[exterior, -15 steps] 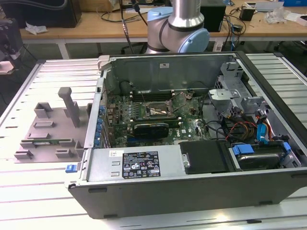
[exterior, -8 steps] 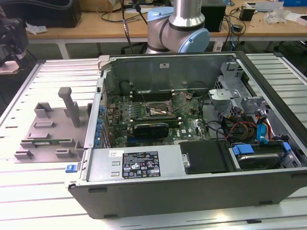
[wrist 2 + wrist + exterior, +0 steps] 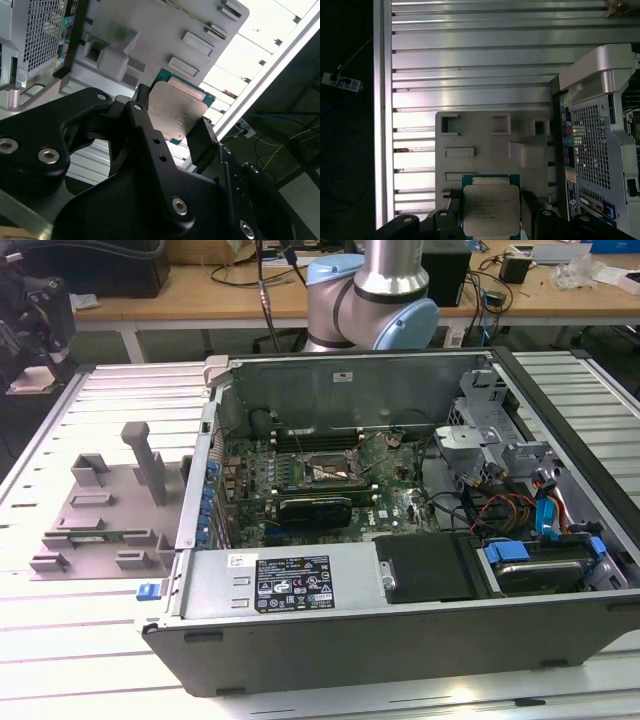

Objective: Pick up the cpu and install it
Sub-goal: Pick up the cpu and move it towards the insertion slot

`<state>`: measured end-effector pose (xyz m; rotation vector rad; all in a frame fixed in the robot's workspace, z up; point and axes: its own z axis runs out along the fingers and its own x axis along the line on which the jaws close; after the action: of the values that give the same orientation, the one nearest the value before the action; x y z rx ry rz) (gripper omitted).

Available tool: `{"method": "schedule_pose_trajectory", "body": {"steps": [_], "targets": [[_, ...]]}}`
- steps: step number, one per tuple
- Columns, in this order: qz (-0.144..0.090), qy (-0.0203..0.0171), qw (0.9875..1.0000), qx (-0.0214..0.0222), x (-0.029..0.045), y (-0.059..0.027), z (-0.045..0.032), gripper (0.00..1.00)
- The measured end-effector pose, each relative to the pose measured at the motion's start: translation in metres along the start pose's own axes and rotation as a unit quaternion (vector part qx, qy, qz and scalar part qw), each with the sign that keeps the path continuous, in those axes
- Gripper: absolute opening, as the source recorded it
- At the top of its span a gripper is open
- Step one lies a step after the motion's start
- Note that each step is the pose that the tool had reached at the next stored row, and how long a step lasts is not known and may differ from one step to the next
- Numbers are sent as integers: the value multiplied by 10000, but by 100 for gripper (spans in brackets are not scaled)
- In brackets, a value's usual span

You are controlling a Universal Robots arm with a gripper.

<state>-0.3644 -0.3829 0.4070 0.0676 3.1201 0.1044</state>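
Second wrist view: my gripper (image 3: 172, 119) clamps the cpu (image 3: 177, 107) by opposite edges, sparing its contacts, apparently clear of the fixture (image 3: 150, 30); exterior view, fixture 9 o'clock of the case (image 3: 400, 640).

computer case (image 3: 400, 645) open (motherboard (image 3: 390, 505) showing) | grey fixture plate (image 3: 95, 525) beside it | slatted table (image 3: 70, 640) beneath both

You get bright, even light in the exterior view, with soft shadows inside the computer case (image 3: 400, 650). In both wrist views the ribbed table (image 3: 470, 65) glares white. The cpu (image 3: 491, 210) top shines a little, and the gripper (image 3: 175, 117) around it looks nearly black.
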Motion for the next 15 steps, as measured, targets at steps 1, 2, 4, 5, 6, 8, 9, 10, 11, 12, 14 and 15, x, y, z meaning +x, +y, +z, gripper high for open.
{"method": "schedule_pose_trajectory", "body": {"steps": [1, 2, 4, 5, 6, 8, 9, 10, 11, 12, 14, 15], "targets": [[0, 0, 10000, 0, -14, 1, 0, 55], [0, 0, 10000, 0, -26, 1, 0, 55], [0, 0, 10000, 0, -50, 2, 0, 55], [0, 0, 10000, 0, -64, 3, 0, 55], [0, 0, 10000, 0, -78, 3, 0, 55], [0, 0, 10000, 0, -107, 5, 0, 55], [0, 0, 10000, 0, -152, 7, 1, 55], [0, 0, 10000, 0, -176, 8, 2, 55], [0, 0, 10000, 0, -198, 8, 2, 55], [0, 0, 10000, 0, -232, 10, 3, 55], [0, 1, 10000, 0, -276, 12, 3, 55], [0, 0, 10000, 0, -298, 13, 4, 55]]}}
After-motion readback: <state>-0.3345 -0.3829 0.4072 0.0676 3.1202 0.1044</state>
